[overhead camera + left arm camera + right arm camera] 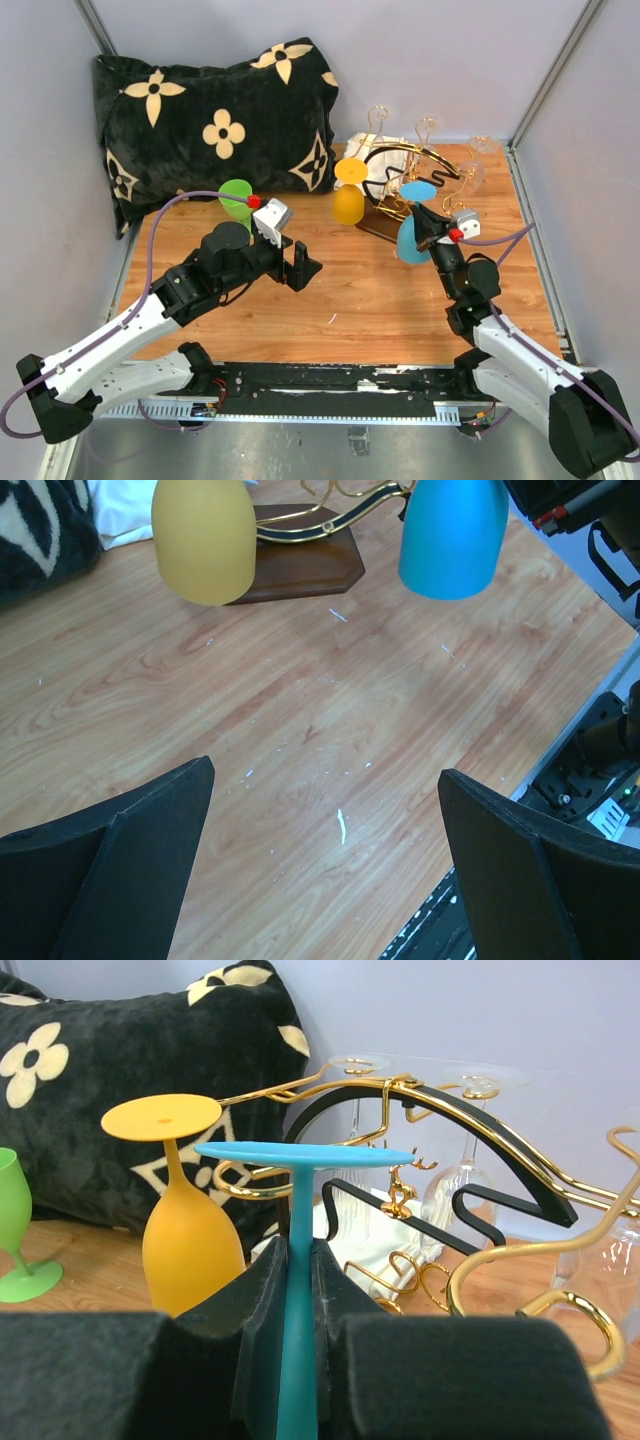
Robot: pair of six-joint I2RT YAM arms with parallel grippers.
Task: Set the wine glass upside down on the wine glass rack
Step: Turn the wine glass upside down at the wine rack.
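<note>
While the right gripper (300,1295) is clamping the upturned blue wine glass (413,242) by its stem just beside the wine glass rack (520,1150) near the far right corner of the table (350,300), the left gripper (303,263) is hovering wide open and empty, and the foot (303,1152) is probably needing to slide onto the rack next.

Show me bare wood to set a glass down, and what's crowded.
Free: the front-centre tabletop, bordered by the open left gripper, the base of the wine glass rack and the right arm. Crowded: the back right, where that rack, orange glass, clear glasses and the blue wine glass in the right gripper cluster.
</note>
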